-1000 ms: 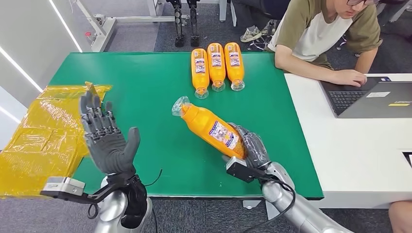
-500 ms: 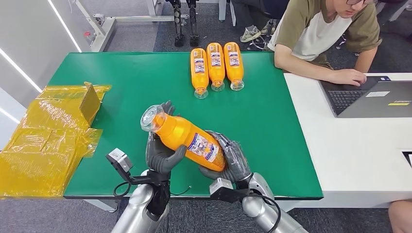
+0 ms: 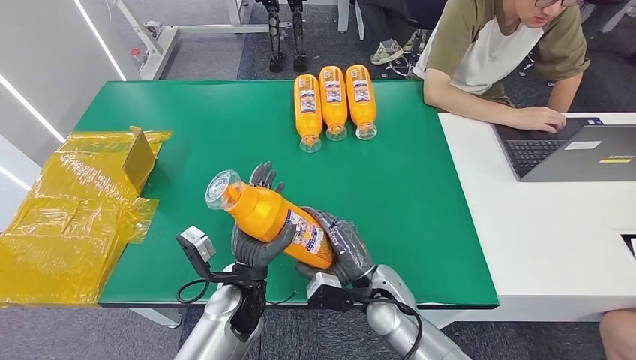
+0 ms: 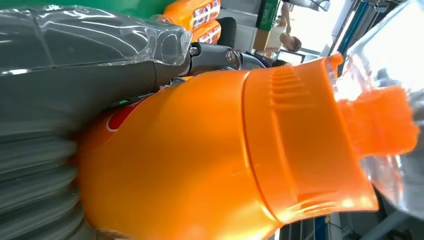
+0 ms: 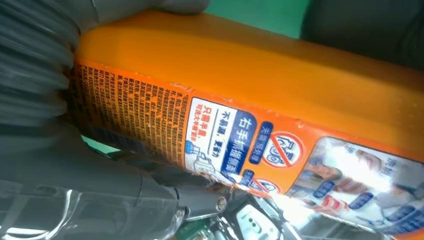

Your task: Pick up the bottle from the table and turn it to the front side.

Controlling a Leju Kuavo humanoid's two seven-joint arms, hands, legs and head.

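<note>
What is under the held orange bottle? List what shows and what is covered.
Under the orange bottle, the left hand cups its neck end and the right hand grips its base end, above the green table. The table directly beneath is covered from sight.

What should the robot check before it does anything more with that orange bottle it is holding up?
1. Right hand grips the base end of the orange bottle: ok.
2. Left hand supports it nearer the cap: ok.
3. Bottle lifted off the green table: ok.
4. Label side faces up: ok, print shows in the head view; whether it is the front label: cannot tell.
5. Three bottles at the far edge lie apart from the hands: ok.
6. Person at the laptop stays off the green table: ok.
</note>
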